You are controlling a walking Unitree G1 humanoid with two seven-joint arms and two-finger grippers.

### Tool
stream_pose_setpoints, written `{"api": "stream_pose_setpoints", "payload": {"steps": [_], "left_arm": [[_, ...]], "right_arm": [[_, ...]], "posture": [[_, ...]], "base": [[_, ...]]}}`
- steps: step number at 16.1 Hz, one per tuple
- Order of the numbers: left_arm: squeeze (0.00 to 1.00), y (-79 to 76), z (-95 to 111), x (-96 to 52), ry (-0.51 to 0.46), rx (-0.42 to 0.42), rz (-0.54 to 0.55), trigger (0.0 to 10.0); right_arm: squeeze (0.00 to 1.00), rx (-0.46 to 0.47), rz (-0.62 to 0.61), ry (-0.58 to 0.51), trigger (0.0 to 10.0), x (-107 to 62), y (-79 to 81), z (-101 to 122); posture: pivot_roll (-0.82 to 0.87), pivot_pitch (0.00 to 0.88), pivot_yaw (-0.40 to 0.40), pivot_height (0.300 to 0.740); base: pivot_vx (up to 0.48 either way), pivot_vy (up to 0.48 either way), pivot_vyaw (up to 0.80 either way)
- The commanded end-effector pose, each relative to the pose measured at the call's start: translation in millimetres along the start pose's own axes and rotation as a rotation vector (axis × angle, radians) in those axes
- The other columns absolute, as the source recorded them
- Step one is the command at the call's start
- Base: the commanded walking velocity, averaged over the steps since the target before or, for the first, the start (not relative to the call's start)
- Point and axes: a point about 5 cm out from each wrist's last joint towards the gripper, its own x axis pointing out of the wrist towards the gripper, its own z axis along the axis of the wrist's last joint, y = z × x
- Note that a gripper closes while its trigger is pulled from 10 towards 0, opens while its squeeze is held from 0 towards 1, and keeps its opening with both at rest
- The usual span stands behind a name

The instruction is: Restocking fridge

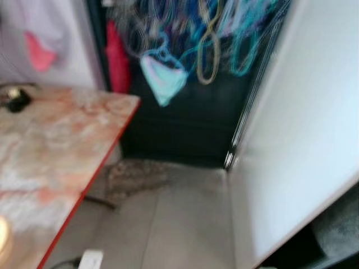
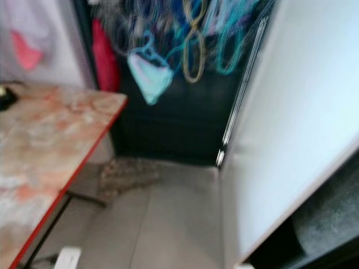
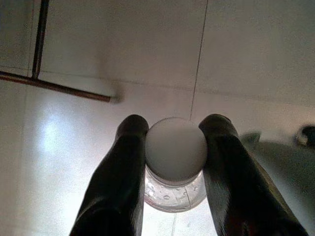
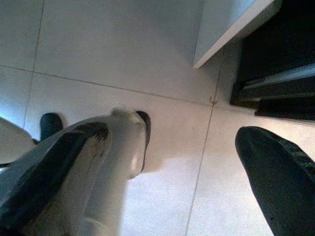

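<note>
Blurrily: marble table [image 1: 50, 145] left, tiled floor [image 1: 179, 224], white fridge door [image 1: 297, 140] right

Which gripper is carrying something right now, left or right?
The left gripper: its two black fingers are clamped on the white cap of a clear bottle, held above the tiled floor. The right gripper has its fingers spread, with nothing between them.

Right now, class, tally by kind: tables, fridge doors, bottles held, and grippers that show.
Tables: 1, marble-patterned table
Fridge doors: 1, white door
Bottles: 1, white-capped bottle between left gripper fingers
Grippers: 2, with right gripper
Total: 5
</note>
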Motion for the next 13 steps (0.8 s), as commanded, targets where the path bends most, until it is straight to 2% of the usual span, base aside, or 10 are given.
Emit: {"api": "stream_pose_setpoints", "payload": {"steps": [1,8,13], "left_arm": [[0.0,-4.2,4.3,1.4,-0.006,0.006,-0.01,10.0],[0.0,12.0,2.9,-0.5,-0.005,0.05,0.019,10.0],[0.0,16.2,6.4,-0.4,-0.015,0.06,0.022,10.0]], "right_arm": [[0.0,-0.001,-0.019,0.018,10.0,-2.1,-6.7,-5.4],[0.0,0.022,-0.016,0.021,10.0,-1.8,2.0,-11.3],[0.0,0.028,-0.015,0.016,10.0,-0.6,6.8,-9.7]], "posture": [[0.07,0.0,0.005,0.74],[0.05,0.0,0.037,0.74],[0.04,0.0,0.03,0.74]], "base": [[0.0,0.0,-0.8],[0.0,0.0,-0.8],[0.0,0.0,-0.79]]}}
